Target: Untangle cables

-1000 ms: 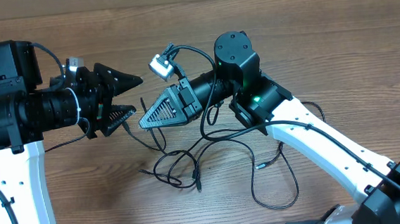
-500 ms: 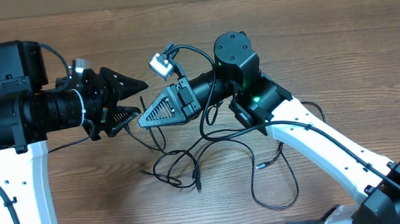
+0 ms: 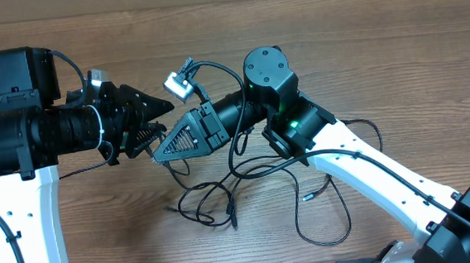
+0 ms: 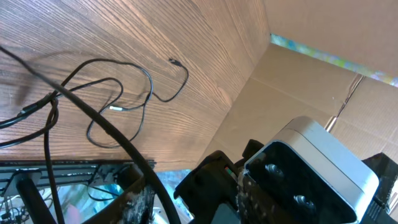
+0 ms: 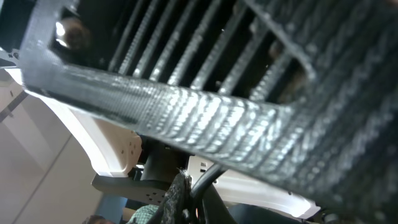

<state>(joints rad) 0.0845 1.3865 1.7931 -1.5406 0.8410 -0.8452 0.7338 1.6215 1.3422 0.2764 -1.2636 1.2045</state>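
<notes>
The right gripper's [image 3: 157, 152] jaws clamp a strand of the cables [image 3: 230, 206], so the left gripper [image 3: 164, 121], jaws apart, should pinch just beside it and draw away slowly.

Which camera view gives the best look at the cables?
Overhead: it shows the cables as a whole tangle, with loops and plug ends spread over the table. The left wrist view catches only a few loops and a couple of plug ends. The right wrist view is filled by close-up ribbed black plastic, with no cable clearly recognisable.
</notes>
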